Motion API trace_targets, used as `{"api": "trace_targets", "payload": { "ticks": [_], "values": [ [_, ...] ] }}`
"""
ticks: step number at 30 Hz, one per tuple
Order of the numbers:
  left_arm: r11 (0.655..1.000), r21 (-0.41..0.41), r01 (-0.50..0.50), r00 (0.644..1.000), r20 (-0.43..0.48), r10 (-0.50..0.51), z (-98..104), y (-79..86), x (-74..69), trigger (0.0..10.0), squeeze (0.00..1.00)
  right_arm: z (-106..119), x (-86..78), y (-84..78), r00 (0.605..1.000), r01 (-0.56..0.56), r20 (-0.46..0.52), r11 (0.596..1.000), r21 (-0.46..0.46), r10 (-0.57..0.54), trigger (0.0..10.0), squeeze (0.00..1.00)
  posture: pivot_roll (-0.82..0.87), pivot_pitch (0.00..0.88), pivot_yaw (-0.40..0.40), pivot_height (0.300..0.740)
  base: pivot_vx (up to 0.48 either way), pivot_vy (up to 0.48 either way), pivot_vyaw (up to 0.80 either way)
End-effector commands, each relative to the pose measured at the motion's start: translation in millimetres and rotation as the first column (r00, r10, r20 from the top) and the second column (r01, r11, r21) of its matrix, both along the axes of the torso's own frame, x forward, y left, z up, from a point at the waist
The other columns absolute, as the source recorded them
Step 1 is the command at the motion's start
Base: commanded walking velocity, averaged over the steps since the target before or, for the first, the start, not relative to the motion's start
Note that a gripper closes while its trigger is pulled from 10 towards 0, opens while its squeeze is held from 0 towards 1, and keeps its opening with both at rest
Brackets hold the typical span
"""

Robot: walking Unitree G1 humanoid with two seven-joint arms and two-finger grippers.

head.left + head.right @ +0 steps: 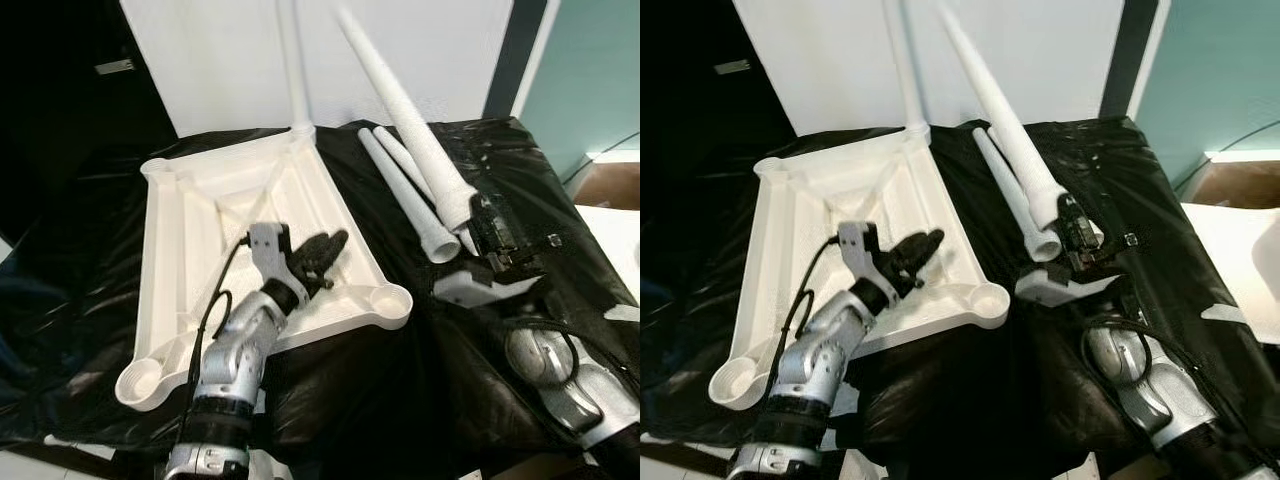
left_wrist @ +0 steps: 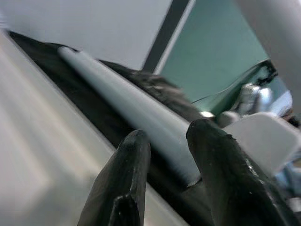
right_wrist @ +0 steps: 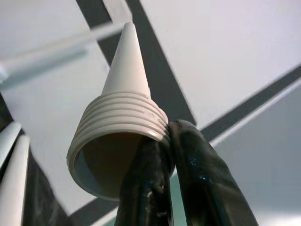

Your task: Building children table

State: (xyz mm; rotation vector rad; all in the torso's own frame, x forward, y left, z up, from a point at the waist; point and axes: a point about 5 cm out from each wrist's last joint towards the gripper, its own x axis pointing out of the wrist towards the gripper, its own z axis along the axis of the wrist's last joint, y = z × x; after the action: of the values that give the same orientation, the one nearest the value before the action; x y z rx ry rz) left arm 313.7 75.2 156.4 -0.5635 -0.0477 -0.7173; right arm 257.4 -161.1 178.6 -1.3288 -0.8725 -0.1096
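Right wrist view reveals the threaded mouth of the leg (image 3: 120, 141), pinched by right gripper (image 1: 1072, 228) fingers; left gripper (image 1: 322, 258) fingers narrowly parted over the upturned tabletop (image 1: 180, 230).

No text, label, brand, number or sign can be read in any of the views. A small pale tag (image 1: 114, 66) sits on the dark surface at the upper left, but it is too small and blurred to make out any writing on it.
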Motion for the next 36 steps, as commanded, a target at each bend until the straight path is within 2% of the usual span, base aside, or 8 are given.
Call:
{"api": "trace_targets", "payload": {
  "ticks": [1,6,7,10,11,12,13,36],
  "values": [
    [0.987,-0.119,0.106,0.994,-0.013,-0.108,1.8,-0.4,-0.4,10.0,0.00,-7.9,-7.0,3.7,0.999,-0.052,0.006,0.997,-0.058,0.053,0.0,0.00,-0.09,0.000,0.097,0.740,0.000,0.000,0.00],
    [0.936,-0.308,0.169,0.983,-0.021,-0.185,15.2,-1.1,1.3,10.0,0.00,-14.7,-12.6,2.9,0.995,-0.096,0.002,0.988,-0.118,0.097,0.0,0.00,-0.09,0.000,0.097,0.740,0.000,0.000,0.00],
    [0.818,-0.518,0.250,0.965,0.058,-0.257,38.1,8.7,3.6,10.0,1.00,-21.5,-14.3,-1.3,0.993,-0.120,-0.016,0.980,-0.159,0.119,0.0,0.00,-0.09,0.000,0.097,0.740,0.000,0.000,0.00],
    [0.754,-0.603,0.263,0.961,0.092,-0.262,48.8,16.2,7.4,10.0,1.00,-23.2,-15.3,-2.5,0.991,-0.135,-0.011,0.974,-0.182,0.136,0.0,0.00,-0.09,0.000,0.097,0.740,0.000,0.000,0.00],
    [0.751,-0.613,0.245,0.965,0.078,-0.250,49.1,17.9,10.8,10.0,0.21,-23.7,-16.2,-1.5,0.987,-0.156,-0.009,0.968,-0.198,0.157,0.0,0.00,-0.10,0.000,0.102,0.740,0.000,0.000,0.00],
    [0.751,-0.613,0.245,0.965,0.078,-0.250,49.1,17.9,10.8,10.0,0.21,-23.7,-16.2,-1.5,0.987,-0.156,-0.009,0.968,-0.198,0.157,0.0,0.00,-0.10,0.000,0.102,0.740,0.000,0.000,0.00],
    [0.753,-0.621,0.219,0.970,0.056,-0.236,48.4,19.0,14.9,10.0,0.00,-26.2,-17.2,-0.4,0.982,-0.190,-0.023,0.957,-0.221,0.190,0.0,0.00,-0.09,0.000,0.101,0.740,0.000,0.000,0.00],
    [0.878,-0.465,0.117,0.971,-0.130,-0.198,22.8,25.5,25.6,10.0,0.00,-24.5,-17.2,-6.2,0.970,-0.223,0.035,0.941,-0.255,0.239,0.0,0.00,-0.09,0.000,0.119,0.740,0.000,0.000,0.00]
  ]
}}
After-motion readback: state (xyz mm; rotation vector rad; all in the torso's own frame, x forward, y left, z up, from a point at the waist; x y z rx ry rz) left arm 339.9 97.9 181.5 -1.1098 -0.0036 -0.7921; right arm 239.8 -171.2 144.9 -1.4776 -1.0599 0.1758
